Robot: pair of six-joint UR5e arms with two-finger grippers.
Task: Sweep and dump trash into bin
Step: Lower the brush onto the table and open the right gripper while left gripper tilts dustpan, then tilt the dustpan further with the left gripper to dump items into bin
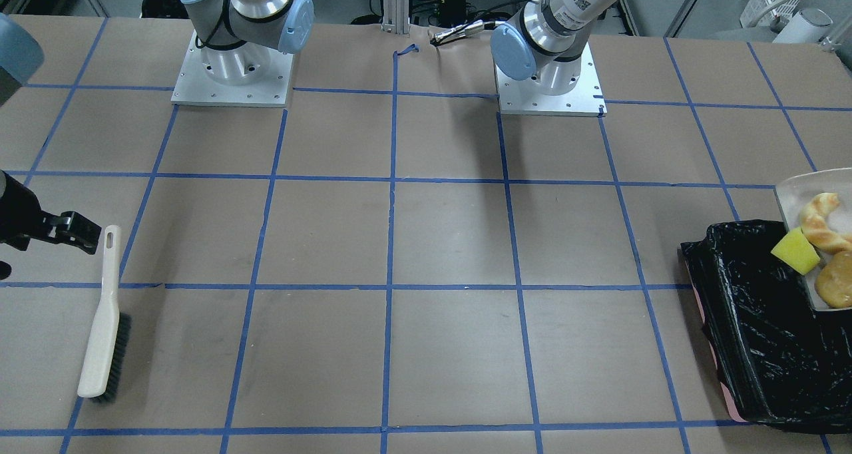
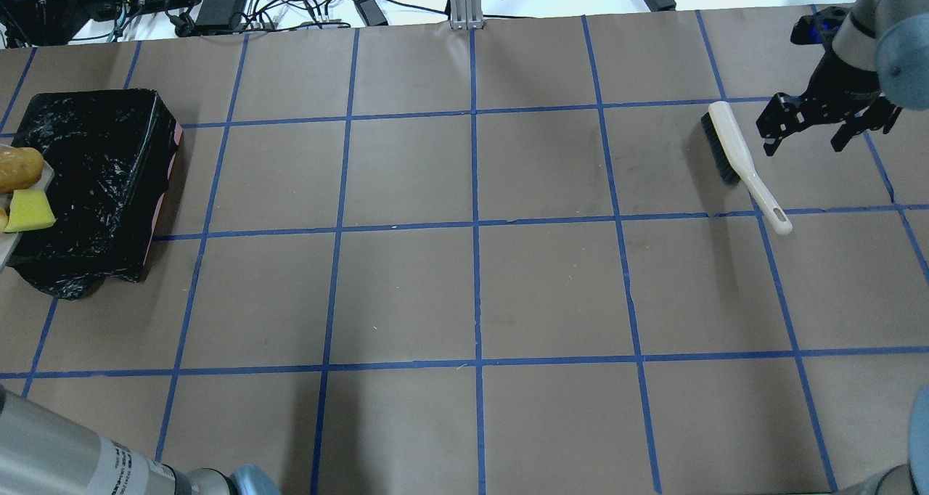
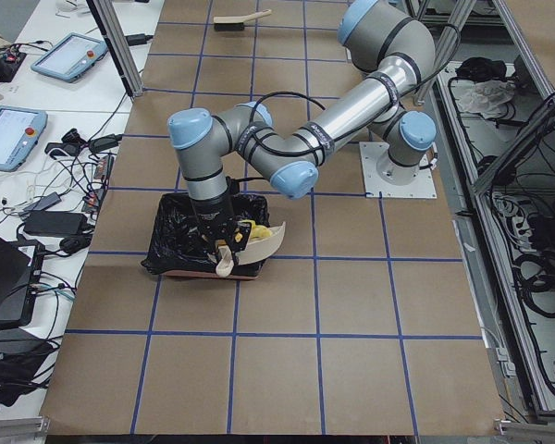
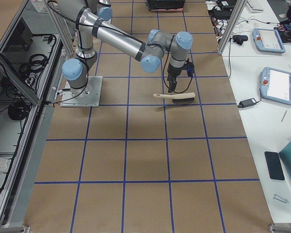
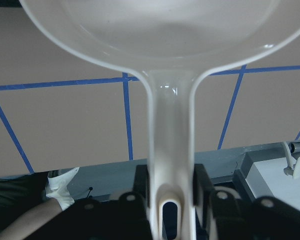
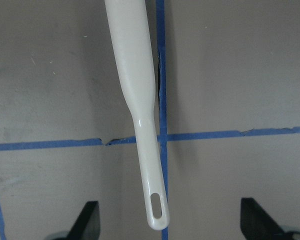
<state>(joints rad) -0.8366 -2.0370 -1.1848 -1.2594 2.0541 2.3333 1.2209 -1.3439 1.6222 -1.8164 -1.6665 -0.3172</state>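
Left end effector (image 5: 171, 202) clamped on dustpan (image 1: 802, 182) handle; pan carries crust (image 1: 822, 224), sponge (image 1: 795, 251), potato lump (image 1: 837, 279) over black-lined bin (image 1: 752, 334) at table (image 1: 452, 241) end. Far across, right end effector (image 2: 807, 136), fingers apart, hovers by brush (image 2: 733, 150) handle.

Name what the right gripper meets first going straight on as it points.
The right gripper points down; its open fingers probably straddle the brush handle and meet the table, though depth is unclear.

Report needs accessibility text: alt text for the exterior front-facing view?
At the right edge, a pale dustpan over the black-lined bin carries a tan crust, a yellow sponge and a golden-brown lump. Far left, a white brush lies on the taped table, the robot's right hand open beside its handle end.
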